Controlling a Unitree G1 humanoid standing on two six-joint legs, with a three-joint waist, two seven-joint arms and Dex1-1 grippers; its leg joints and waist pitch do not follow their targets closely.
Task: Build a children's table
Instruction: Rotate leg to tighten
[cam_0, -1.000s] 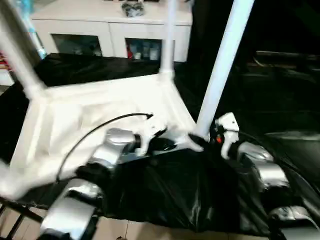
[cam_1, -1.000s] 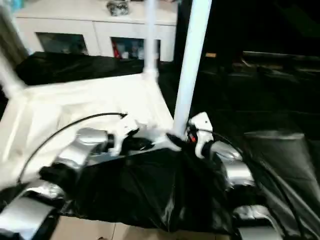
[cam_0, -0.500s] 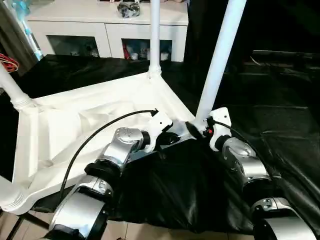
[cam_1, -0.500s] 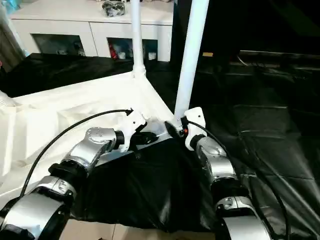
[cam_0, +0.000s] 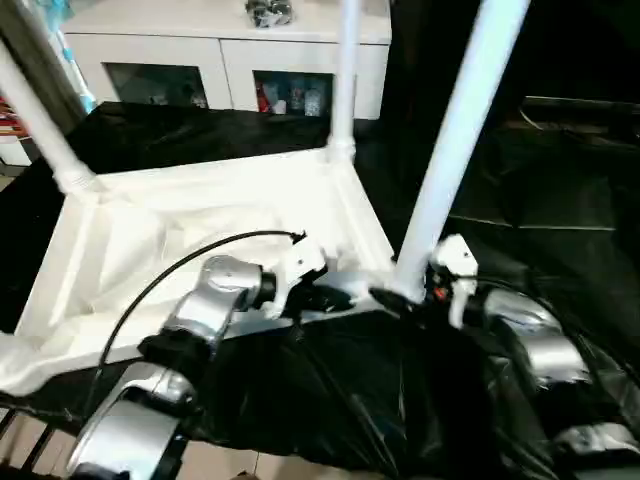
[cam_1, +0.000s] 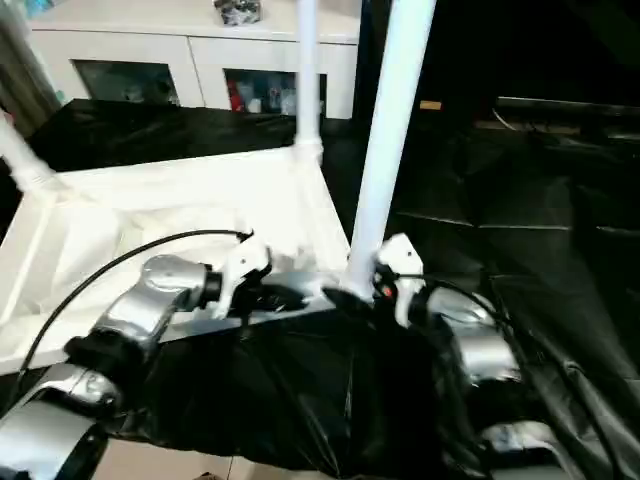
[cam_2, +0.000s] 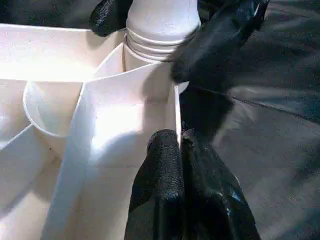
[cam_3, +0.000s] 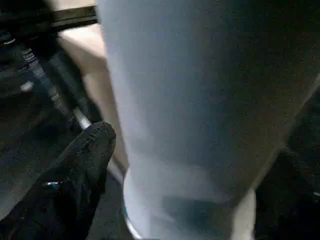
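The white plastic children's tabletop (cam_0: 200, 215) lies upside down on a work surface draped in black sheeting (cam_0: 560, 190), its ribbed underside up. Three white tapered tube legs stand in view; the nearest leg (cam_0: 455, 140) rises from the socket at the top's near right corner. The right gripper (cam_3: 165, 165) stands wide, one black finger on each side of that leg's base. The left gripper (cam_0: 330, 298) is closed, its fingertips (cam_2: 170, 165) at the top's rim wall just beside the socket. Judged best practice: steady the rim firmly while the leg is seated straight and fully.
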